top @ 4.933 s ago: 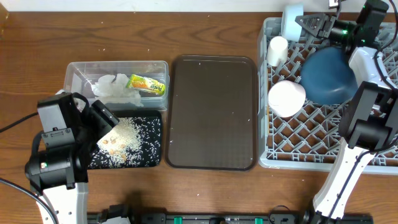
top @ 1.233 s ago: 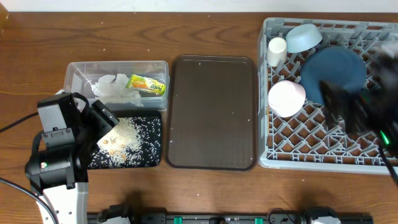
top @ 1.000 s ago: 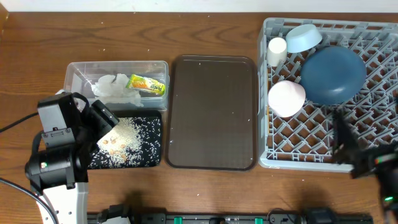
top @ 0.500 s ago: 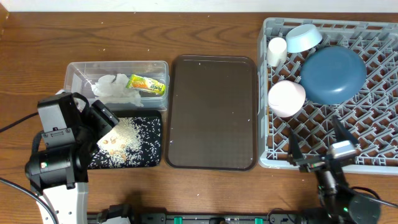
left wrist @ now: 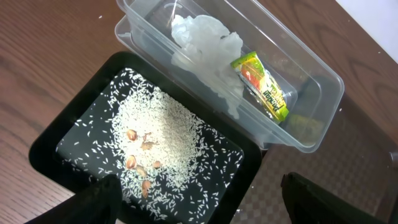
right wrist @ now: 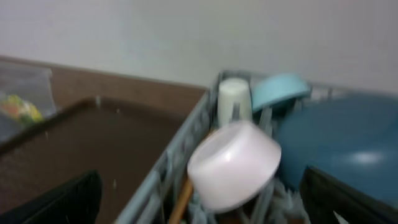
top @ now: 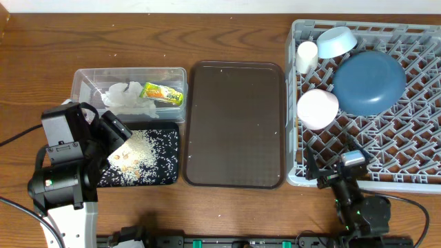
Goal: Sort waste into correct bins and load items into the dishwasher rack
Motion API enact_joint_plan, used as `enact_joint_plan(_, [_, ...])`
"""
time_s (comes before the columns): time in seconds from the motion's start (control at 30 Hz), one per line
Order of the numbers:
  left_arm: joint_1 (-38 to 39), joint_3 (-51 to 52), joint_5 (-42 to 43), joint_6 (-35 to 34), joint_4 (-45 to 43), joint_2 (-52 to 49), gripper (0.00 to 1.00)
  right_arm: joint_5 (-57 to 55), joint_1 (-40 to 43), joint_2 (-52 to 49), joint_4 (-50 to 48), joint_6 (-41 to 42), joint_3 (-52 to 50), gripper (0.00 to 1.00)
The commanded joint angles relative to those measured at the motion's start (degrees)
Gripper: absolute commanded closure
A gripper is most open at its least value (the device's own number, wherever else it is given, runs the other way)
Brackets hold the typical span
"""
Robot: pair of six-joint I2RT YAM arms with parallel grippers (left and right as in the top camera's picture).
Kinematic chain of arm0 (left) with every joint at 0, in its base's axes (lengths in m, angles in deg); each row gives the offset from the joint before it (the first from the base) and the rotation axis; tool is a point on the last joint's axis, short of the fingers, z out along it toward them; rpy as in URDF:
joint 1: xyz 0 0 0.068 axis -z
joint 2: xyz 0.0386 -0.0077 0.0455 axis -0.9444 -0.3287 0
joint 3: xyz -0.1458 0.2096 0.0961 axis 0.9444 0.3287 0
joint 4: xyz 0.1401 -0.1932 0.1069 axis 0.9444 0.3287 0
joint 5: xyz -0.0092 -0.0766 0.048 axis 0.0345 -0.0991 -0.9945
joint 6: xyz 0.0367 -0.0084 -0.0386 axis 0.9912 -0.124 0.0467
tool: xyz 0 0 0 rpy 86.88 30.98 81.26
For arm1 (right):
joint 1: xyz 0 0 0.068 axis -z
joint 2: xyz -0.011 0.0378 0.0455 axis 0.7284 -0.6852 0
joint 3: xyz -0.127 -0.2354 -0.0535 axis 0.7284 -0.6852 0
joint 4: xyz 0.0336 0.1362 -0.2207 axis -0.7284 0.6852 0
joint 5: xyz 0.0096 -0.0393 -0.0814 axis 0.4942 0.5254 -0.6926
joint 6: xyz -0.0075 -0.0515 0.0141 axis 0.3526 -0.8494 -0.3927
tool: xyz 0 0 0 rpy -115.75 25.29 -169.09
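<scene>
Your left gripper [left wrist: 199,202] hangs over the black tray [top: 171,173] of rice [top: 141,148] with its jaws wide apart and empty. The napkin [top: 127,98] and wrapper [top: 162,93] lie in the clear tub [top: 83,77]. Your right gripper [top: 336,172], also spread and empty, sits at the near edge of the rack [top: 413,138], which holds the dark blue bowl-plate [top: 368,83], light blue bowl [top: 336,40], pink bowl [top: 318,109] and cream cup [top: 306,55].

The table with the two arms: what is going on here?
Sorting looks nearly done. The napkin and wrapper lie in the clear tub, the rice in the black tray. The dark blue bowl, pink bowl, light blue bowl and cream cup sit in the grey rack. The left gripper hovers open above the black tray; the right gripper, open, is at the rack's near edge. Neither holds anything.
</scene>
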State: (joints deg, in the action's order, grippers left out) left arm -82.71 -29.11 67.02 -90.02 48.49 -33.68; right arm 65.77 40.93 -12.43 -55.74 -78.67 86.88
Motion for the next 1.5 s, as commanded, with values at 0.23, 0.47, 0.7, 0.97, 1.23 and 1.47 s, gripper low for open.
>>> enact_joint_plan(0.23, [-0.2, -0.6, -0.7, 0.3, 0.2, -0.1, 0.15, -1.2, -0.5, 0.4, 0.3, -0.1, -0.1, 0.01])
enact_joint_plan(0.47, [-0.2, -0.6, -0.7, 0.3, 0.2, -0.1, 0.15, -1.2, -0.5, 0.3, 0.3, -0.1, -0.1, 0.01])
enact_joint_plan(0.7, [-0.2, -0.6, -0.7, 0.3, 0.2, -0.1, 0.15, -1.2, -0.5, 0.3, 0.3, -0.1, -0.1, 0.01])
enact_joint_plan(0.97, [-0.2, -0.6, -0.7, 0.3, 0.2, -0.1, 0.15, -1.2, -0.5, 0.3, 0.3, -0.1, -0.1, 0.01])
enact_joint_plan(1.23, [1.0, 0.5, -0.7, 0.3, 0.6, 6.8, 0.15, -1.2, -0.5, 0.3, 0.3, -0.1, -0.1, 0.01])
enact_joint_plan(1.47, [7.7, 8.8, -2.6, 0.3, 0.7, 23.2, 0.15, -1.2, -0.5, 0.3, 0.3, -0.1, -0.1, 0.01])
